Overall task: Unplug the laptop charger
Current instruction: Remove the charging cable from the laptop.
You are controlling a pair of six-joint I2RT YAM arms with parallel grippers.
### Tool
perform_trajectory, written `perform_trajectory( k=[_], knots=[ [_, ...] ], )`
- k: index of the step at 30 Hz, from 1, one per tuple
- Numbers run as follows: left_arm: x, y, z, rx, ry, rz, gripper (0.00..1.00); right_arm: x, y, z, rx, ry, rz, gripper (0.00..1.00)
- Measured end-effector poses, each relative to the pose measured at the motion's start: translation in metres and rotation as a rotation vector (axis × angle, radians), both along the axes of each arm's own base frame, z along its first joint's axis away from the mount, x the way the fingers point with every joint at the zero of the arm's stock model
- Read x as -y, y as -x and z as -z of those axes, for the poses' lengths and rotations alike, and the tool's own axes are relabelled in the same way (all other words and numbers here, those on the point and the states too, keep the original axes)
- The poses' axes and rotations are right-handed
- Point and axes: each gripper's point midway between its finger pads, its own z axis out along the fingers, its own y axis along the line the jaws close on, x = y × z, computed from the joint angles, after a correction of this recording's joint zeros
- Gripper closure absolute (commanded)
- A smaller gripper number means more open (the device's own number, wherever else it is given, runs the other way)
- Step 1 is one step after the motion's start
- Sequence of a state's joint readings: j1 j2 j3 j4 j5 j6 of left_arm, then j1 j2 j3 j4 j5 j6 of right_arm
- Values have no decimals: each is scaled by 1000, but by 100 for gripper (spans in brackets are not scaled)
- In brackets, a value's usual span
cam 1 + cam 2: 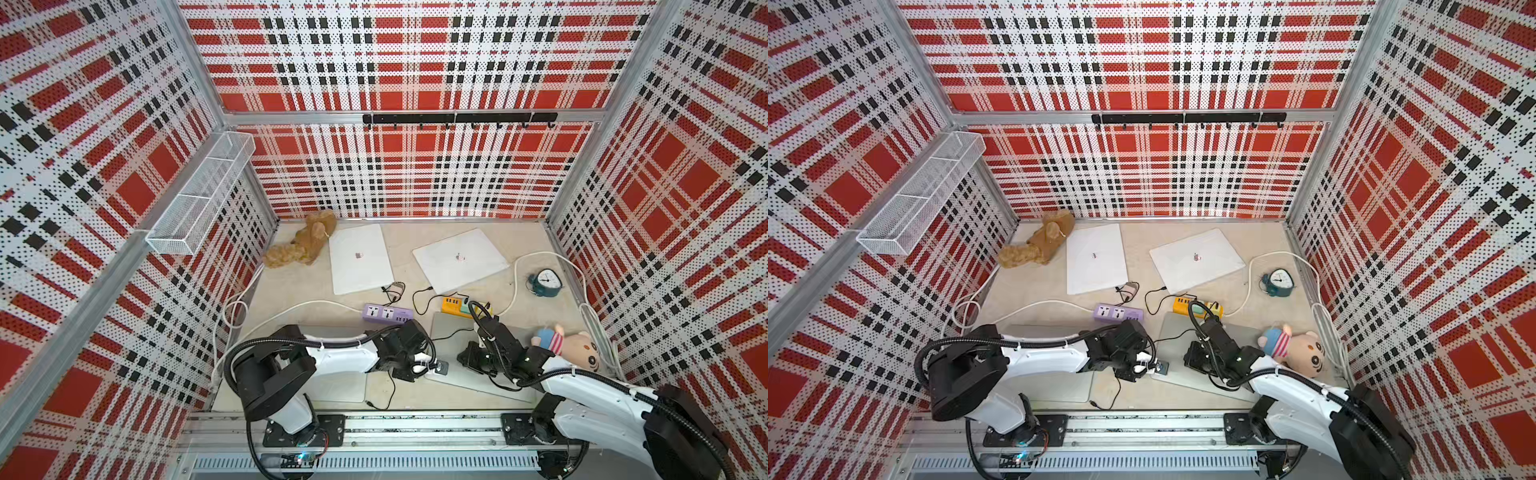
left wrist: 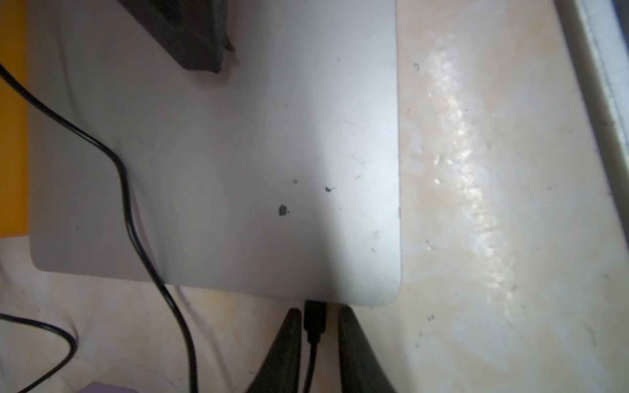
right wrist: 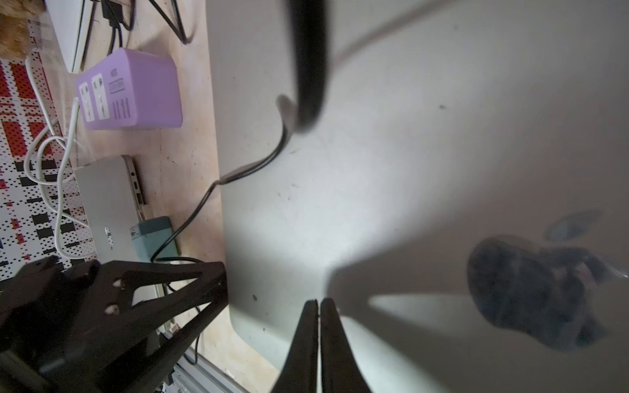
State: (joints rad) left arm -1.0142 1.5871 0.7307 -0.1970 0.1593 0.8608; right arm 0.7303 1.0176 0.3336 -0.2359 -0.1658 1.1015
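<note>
Black tapered fingers (image 2: 289, 340) of my left end effector (image 2: 319, 310) stand either side of the small black charger plug (image 2: 315, 318). They are narrowly parted, with a sliver of gap on each flank, so I hold nothing yet. The plug is seated in the side edge of the closed silver aluminium laptop (image 2: 221, 170), close to its rounded corner. Its thin black cable (image 2: 310, 360) runs back between my fingers over the glossy beige counter (image 2: 476, 204). Further right, my right end effector (image 3: 318, 304) is fully closed on nothing. Its two tips are pressed together and appear to rest on the laptop's lid, not far from that corner. I judge it is there to pin the machine down.

The step in hand, as I read it, is the grasp on the plug, with the pull not yet begun. Next I need to close the left fingers squarely on the plug's body rather than on the cable. Then I draw straight away from the laptop's edge, in line with the port, while the right arm bears down so the laptop does not slide along. A crooked tug could strain the port or slip off the short plug.
</note>
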Motion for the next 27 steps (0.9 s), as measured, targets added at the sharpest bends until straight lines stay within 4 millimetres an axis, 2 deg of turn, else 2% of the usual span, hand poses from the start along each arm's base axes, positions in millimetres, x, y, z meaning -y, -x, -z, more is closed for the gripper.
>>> perform_trajectory(
  k=[12,21,27],
  knots=[
    [1,0,2,-22,-5,2,84,5,16,3,-13,-53,-3,91],
    [1,1,2,-31,-15,-2,92,4,18,4,-13,-79,2,91],
    [0,-1,2,-30,-19,-6,93,5,18,4,-12,-81,10,91]
  ],
)
